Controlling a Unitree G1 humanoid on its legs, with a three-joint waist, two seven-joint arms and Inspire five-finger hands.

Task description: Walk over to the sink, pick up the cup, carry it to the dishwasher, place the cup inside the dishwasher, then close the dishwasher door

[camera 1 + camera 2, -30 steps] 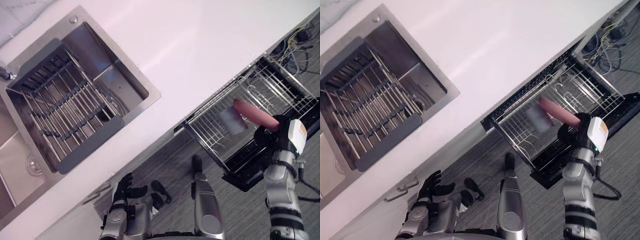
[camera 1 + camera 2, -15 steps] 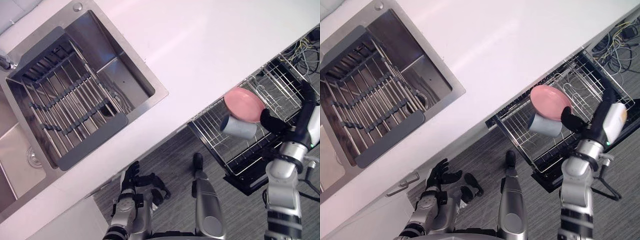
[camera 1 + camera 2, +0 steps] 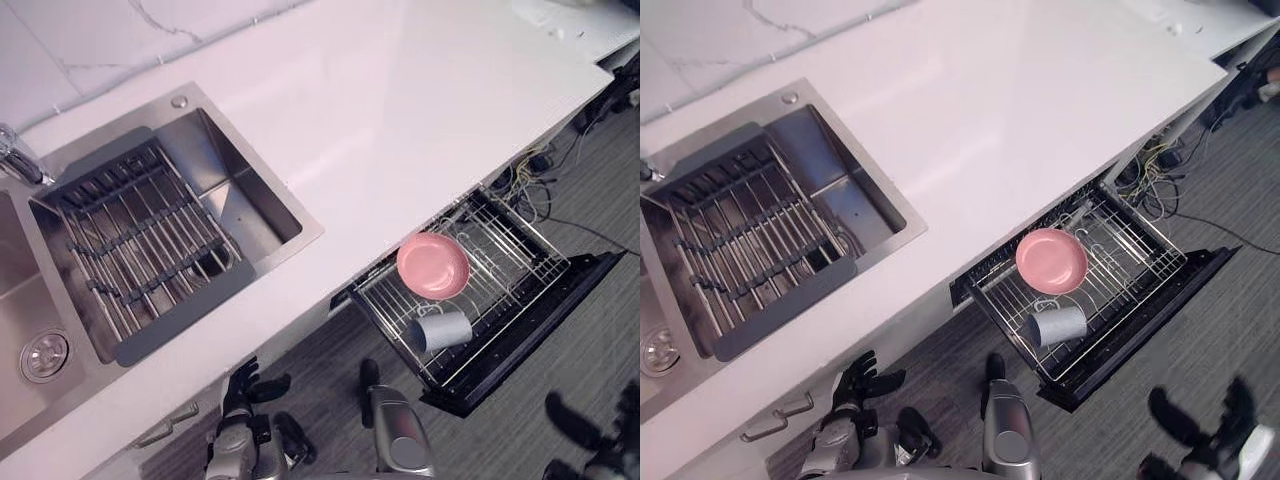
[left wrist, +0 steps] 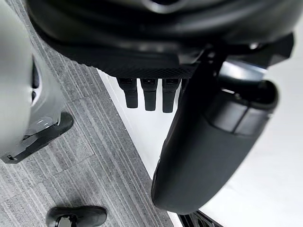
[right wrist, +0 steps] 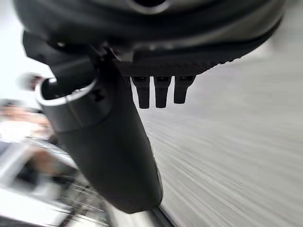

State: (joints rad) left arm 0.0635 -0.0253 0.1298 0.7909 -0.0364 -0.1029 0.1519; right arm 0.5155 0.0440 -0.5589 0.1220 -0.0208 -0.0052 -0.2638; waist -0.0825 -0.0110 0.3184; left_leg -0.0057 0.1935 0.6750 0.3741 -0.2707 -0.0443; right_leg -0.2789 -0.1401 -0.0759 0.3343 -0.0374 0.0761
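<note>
The white countertop (image 3: 400, 110), steel sink (image 3: 255, 205) and pulled-out dishwasher rack (image 3: 525, 262) lie well away from the right hand's fingers. In the rack, a pink bowl (image 3: 433, 266) sits just beside the grey cup (image 3: 442, 329), which lies on its side. The right hand (image 3: 1172, 416) is spread wide and empty. The left hand (image 3: 240, 385) is relaxed and empty.
</note>
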